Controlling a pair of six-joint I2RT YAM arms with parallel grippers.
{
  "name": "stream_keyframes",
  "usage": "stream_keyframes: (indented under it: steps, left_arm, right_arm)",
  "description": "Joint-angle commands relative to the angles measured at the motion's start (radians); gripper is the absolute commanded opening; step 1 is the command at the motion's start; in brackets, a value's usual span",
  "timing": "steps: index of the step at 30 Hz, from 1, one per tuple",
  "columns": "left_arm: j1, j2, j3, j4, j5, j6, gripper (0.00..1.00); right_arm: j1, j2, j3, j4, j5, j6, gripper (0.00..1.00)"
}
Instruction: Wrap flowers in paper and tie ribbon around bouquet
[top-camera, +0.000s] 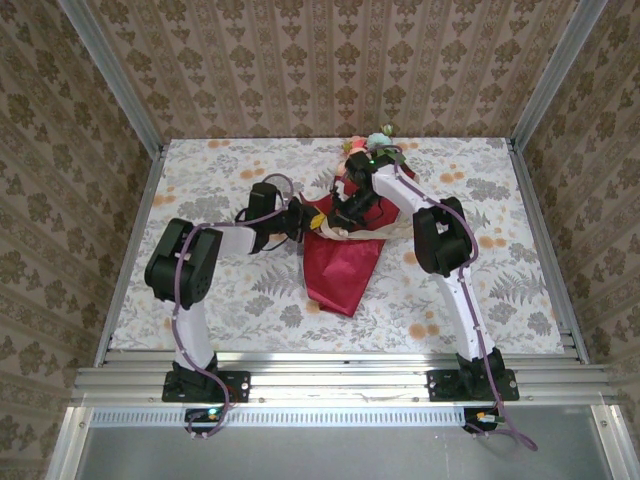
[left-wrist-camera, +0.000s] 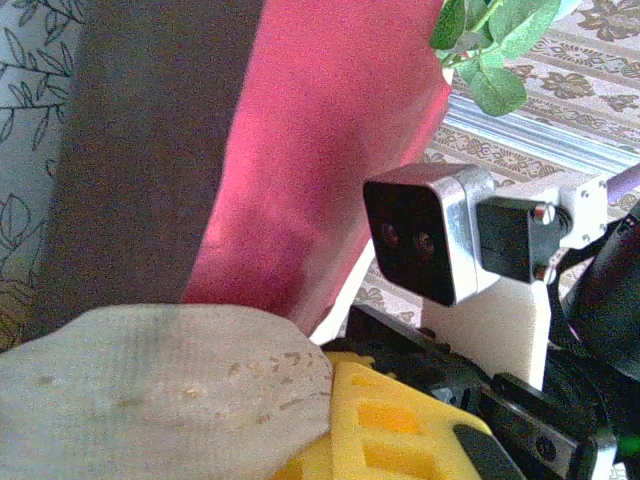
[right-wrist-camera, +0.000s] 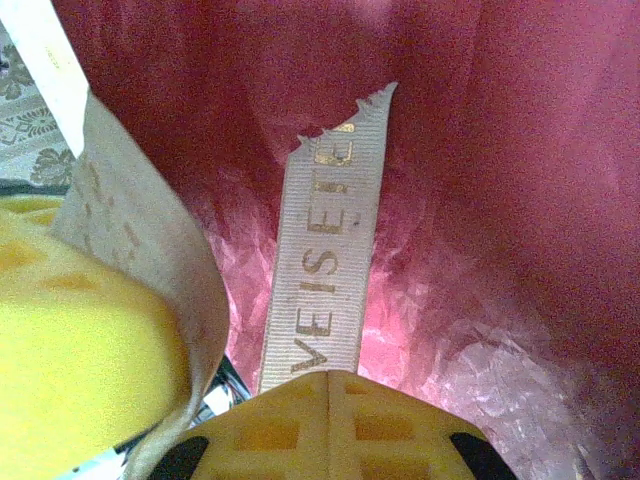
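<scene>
left claw (top-camera: 299, 219): yours is clenched tight. On its own cam the soft pale beige ribbon (left-wrist-camera: 150, 390) sits pressed right against the yellow finger pad (left-wrist-camera: 390, 425), so it looks like it's pinching the ribbon.
right claw (top-camera: 346, 214): clamped as well. The ribbon's ragged end with gold lettering pokes up from between its yellow pads, and another stretch curls around the left pad, so it's got the ribbon too.
bouquet (top-camera: 340, 265): red paper cone lying mid-table between your two arms, narrow end toward the bases.
flowers (top-camera: 372, 143): small bunch of pink and pale blue blooms sticking out of the cone's far end.
paper (right-wrist-camera: 500, 150): crinkly bright red sheet, right behind the ribbon.
wrist camera (left-wrist-camera: 425, 235): the right arm's silver-and-black box, just beside the paper's edge.
table (top-camera: 230, 290): pale floral cloth under everything.
</scene>
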Motion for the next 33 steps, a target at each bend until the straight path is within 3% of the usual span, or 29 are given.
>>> stream_keyframes:
  steps: [1,4,12,15,21,27,33]
  left_arm:
    - [0.006,0.031,0.034,-0.010,0.022,0.037,0.00]
    - [0.006,0.057,0.049,-0.010,0.026,0.040,0.00]
    - [0.009,0.132,0.099,0.019,0.036,0.037,0.00]
    - [0.014,0.158,0.101,0.064,0.033,0.012,0.00]
    - [0.020,0.177,0.113,0.093,0.030,-0.009,0.00]
    - [0.021,0.173,0.111,0.086,0.038,-0.014,0.00]
    - [0.024,0.167,0.107,0.078,0.044,-0.014,0.00]
  right_arm:
    - [-0.017,-0.001,0.011,-0.056,0.084,-0.006,0.04]
    - [-0.040,-0.044,0.004,-0.017,0.179,0.027,0.24]
    - [-0.058,-0.005,0.251,-0.186,0.389,-0.024,0.36]
    - [-0.049,-0.040,0.242,-0.180,0.461,-0.054,0.39]
    - [0.040,-0.251,-0.064,0.029,0.607,-0.173,0.51]
    - [0.147,-0.537,-0.491,0.371,0.879,-0.179,0.67]
    - [0.226,-0.601,-0.576,0.446,1.086,-0.233,0.77]
